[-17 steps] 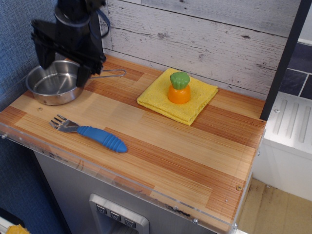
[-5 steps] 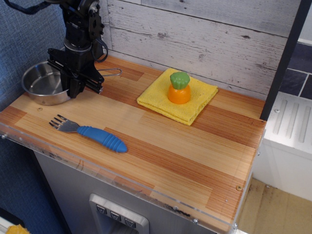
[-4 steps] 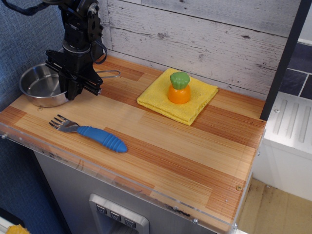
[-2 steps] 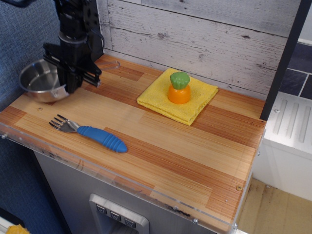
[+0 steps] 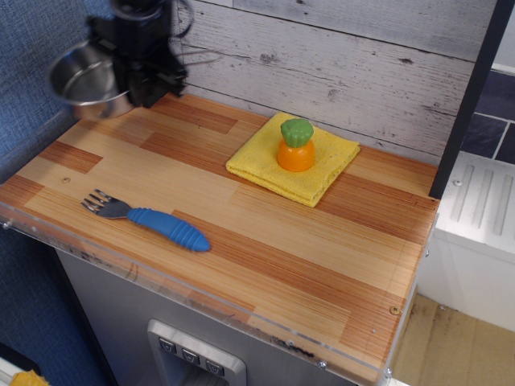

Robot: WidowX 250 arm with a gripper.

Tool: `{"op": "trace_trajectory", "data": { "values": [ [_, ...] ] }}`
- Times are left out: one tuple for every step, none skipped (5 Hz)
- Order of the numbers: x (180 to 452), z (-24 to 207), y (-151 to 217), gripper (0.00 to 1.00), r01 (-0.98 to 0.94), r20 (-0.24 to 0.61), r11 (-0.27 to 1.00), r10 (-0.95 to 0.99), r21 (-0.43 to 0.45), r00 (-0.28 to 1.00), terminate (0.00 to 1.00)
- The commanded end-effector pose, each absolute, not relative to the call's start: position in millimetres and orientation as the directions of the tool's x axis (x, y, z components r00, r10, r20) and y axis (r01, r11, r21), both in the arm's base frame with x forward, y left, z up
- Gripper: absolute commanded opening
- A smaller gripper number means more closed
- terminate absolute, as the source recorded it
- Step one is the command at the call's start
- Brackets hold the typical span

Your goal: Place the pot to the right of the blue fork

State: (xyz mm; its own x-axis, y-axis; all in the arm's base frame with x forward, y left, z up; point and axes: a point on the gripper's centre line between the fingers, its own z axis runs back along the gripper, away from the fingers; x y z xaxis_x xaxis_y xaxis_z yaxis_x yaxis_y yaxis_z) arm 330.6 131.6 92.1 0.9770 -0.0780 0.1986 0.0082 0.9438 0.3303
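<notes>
The shiny steel pot (image 5: 84, 80) hangs in the air above the back left corner of the wooden counter (image 5: 241, 209). It is blurred by motion, and its thin wire handle (image 5: 201, 56) points right. My black gripper (image 5: 138, 84) is shut on the pot's right rim and holds it well above the wood. The blue fork (image 5: 149, 219) lies flat near the front left edge, tines to the left, ribbed blue handle to the right. It is apart from the pot and the gripper.
A folded yellow cloth (image 5: 294, 157) lies at the back middle with an orange and green toy carrot (image 5: 295, 145) on it. A white plank wall (image 5: 338, 64) runs behind the counter. A dark post (image 5: 471, 96) and a white rack (image 5: 483, 209) stand at the right.
My gripper closed on the pot's rim and lifted it off the counter. The pot has risen and moved a little right. The fork, cloth and carrot have not moved.
</notes>
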Motion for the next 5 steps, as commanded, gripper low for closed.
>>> {"op": "trace_trajectory", "data": {
  "values": [
    [338, 127, 67, 0.00, 0.120, 0.287, 0.945, -0.211, 0.303, 0.934, 0.00],
    [334, 129, 30, 0.00, 0.208, 0.299, 0.930, -0.300, 0.302, 0.906, 0.00],
    [318, 127, -7, 0.00, 0.306, 0.290, 0.903, -0.392, 0.301, 0.873, 0.00],
    [297, 120, -37, 0.00, 0.394, 0.272, 0.870, -0.472, 0.295, 0.839, 0.00],
    [279, 103, -59, 0.00, 0.475, 0.227, 0.825, -0.548, 0.307, 0.805, 0.00]
  ]
}}
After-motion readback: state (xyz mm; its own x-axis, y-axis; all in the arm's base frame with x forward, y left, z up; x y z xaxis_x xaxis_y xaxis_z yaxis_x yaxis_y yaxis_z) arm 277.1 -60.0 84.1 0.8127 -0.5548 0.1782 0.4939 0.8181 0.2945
